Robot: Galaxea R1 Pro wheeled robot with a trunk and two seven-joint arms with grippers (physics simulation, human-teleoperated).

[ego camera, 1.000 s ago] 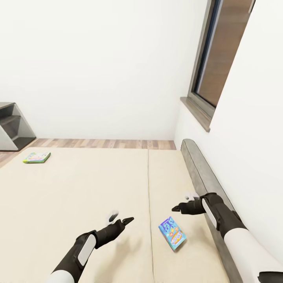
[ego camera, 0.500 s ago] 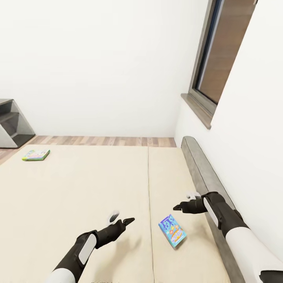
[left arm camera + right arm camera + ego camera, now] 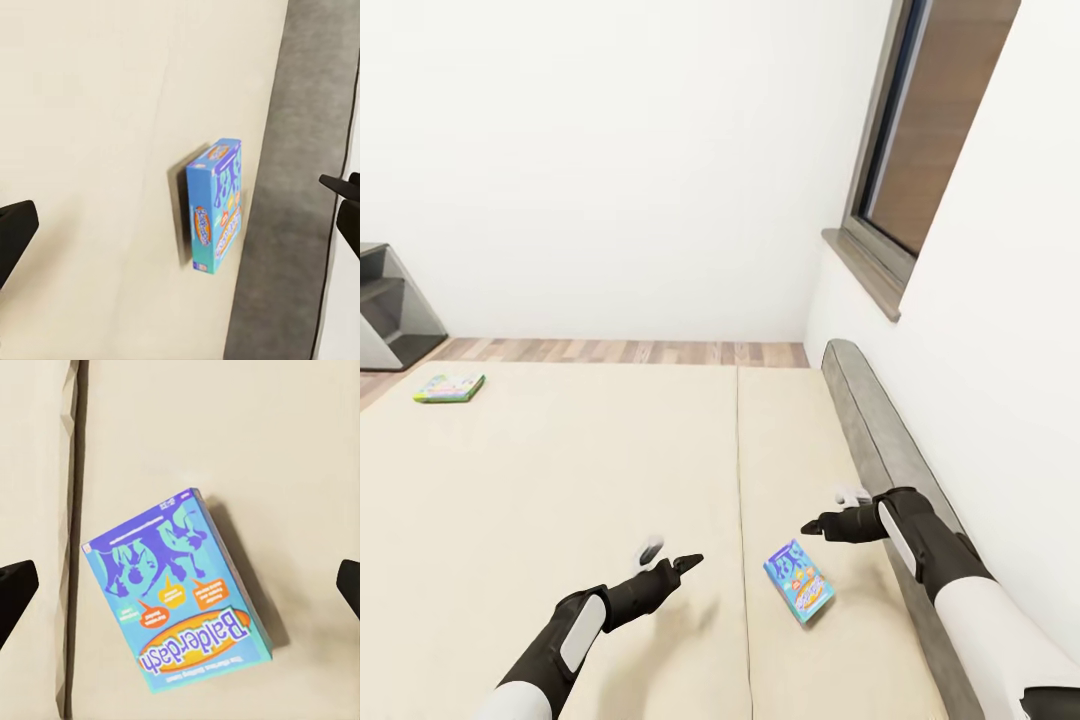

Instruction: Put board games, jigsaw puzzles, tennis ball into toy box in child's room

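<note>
The robot leans over the bed (image 3: pixel 560 470), a broad cream mattress in two smooth slabs with a seam between, edged by a grey padded headboard (image 3: pixel 870 420) along the white wall; the blue Balderdash board game (image 3: pixel 798 581) lies flat near that edge, a glossy printed rectangular box at a slight skew to the seam; both arms reach out low above it, likely so either can close in on the box; the right gripper (image 3: pixel 830 513) hovers just beside its far end, fingers spread wide and empty, the box sitting squarely between its dark tips in the right wrist view; the left gripper (image 3: pixel 668 556) hangs near the box on the other side, fingers also apart, holding nothing; a second board game (image 3: pixel 450 388), green and white, rests well apart at the far corner of the bed; beyond it, wood plank floor (image 3: pixel 620 351) and a grey shelf unit (image 3: pixel 390 320); a dark-framed window (image 3: pixel 920 130) is set in the wall at the right.
</note>
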